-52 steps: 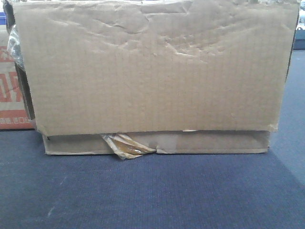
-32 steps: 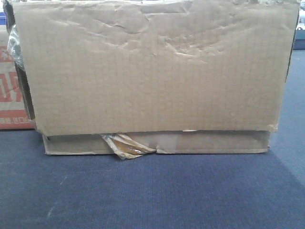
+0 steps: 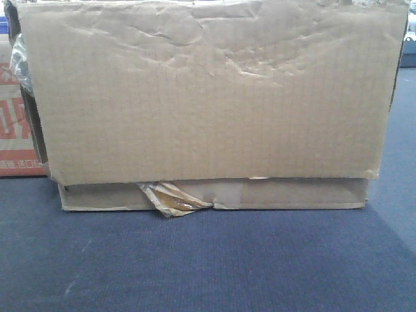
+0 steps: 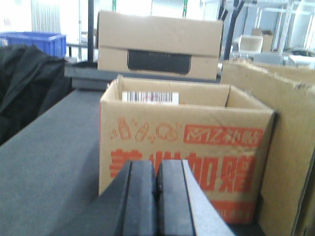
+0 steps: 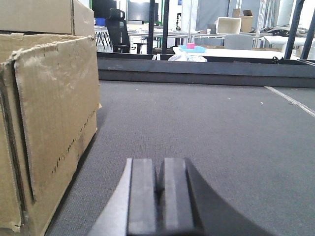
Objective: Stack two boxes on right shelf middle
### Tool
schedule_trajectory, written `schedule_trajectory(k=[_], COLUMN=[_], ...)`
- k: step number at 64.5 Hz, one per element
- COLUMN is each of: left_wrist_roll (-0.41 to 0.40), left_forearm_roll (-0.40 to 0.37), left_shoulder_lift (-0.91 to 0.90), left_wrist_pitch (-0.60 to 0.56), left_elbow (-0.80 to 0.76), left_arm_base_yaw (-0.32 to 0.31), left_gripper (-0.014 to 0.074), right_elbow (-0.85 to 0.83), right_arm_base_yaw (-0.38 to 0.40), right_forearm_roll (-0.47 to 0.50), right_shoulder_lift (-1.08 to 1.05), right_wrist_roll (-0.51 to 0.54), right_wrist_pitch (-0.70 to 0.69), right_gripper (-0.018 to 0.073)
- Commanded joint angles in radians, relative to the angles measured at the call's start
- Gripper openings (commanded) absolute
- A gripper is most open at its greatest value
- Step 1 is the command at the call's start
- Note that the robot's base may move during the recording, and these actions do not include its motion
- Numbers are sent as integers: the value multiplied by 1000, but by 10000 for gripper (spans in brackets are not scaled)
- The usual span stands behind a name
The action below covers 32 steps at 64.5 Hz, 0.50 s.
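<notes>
Brown corrugated cardboard fills almost the whole front view. The large box point(image 3: 208, 97), creased and dented near its top, has its front flap hanging down. Only a strip of the box's lower front shows beneath the flap, with a curl of glossy tape point(image 3: 172, 200) peeling off. The frame cuts off the large box's top edge, and everything behind it is hidden. At the left edge, a sliver of the red-printed box point(image 3: 12, 130) shows, mostly covered. The large box rests on a dark blue-grey felt-like surface point(image 3: 208, 266).

From the left wrist, the left gripper point(image 4: 156, 167) is low over that surface, its pads pressed together with nothing between them. Just ahead stands the red-printed box, open-topped, with a barcode label point(image 4: 150, 97) inside its far wall. Brown cardboard stands beside it on the right, cut off by the frame. Farther back are another carton with a dark handle slot point(image 4: 157, 46), a blue bin point(image 4: 37, 42) and a heap of black cloth point(image 4: 24, 88).

From the right wrist, the right gripper point(image 5: 157, 164) is likewise closed and empty. A ragged cardboard side point(image 5: 54, 113) stands to its left, apart from it, and I cannot tell which box it belongs to. The grey mat runs to a dark rail point(image 5: 206, 73). Beyond that are an office chair point(image 5: 117, 27) and a white table point(image 5: 231, 51), too small to make out well.
</notes>
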<state>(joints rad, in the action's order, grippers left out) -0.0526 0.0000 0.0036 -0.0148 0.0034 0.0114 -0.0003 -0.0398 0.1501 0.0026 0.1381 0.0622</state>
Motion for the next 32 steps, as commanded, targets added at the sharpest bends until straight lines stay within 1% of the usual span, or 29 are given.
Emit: schedule_trajectory(k=[1, 9, 13, 17, 21, 27, 32], left_wrist_roll=[2, 2, 2, 2, 2, 2, 2], left_forearm_roll=[7, 7, 7, 7, 7, 7, 9], left_shoulder_lift=[-4, -4, -4, -4, -4, -4, -4], left_wrist_pitch=[-38, -43, -81, -121, -132, -114, -41], left_elbow=[-3, -3, -3, -3, -23, -116, -237], left_arm_base_yaw=[6, 6, 6, 6, 6, 6, 6], left_gripper=[-111, -111, -111, -111, -111, -111, -111], right_elbow=[0, 0, 0, 0, -28, -131, -244], right_arm_base_yaw=[-2, -1, -1, -1, -1, -1, -1], right_forearm_roll=[-7, -7, -3, -1, -1, -1, -1], right_shoulder_lift=[-3, -3, -3, -3, -3, -3, -3], right_wrist_roll=[2, 2, 2, 2, 2, 2, 2], right_wrist_pitch=[-20, -53, -148, -207, -194, -135, -72], right_gripper=[-162, -162, -162, -162, -162, -162, -162])
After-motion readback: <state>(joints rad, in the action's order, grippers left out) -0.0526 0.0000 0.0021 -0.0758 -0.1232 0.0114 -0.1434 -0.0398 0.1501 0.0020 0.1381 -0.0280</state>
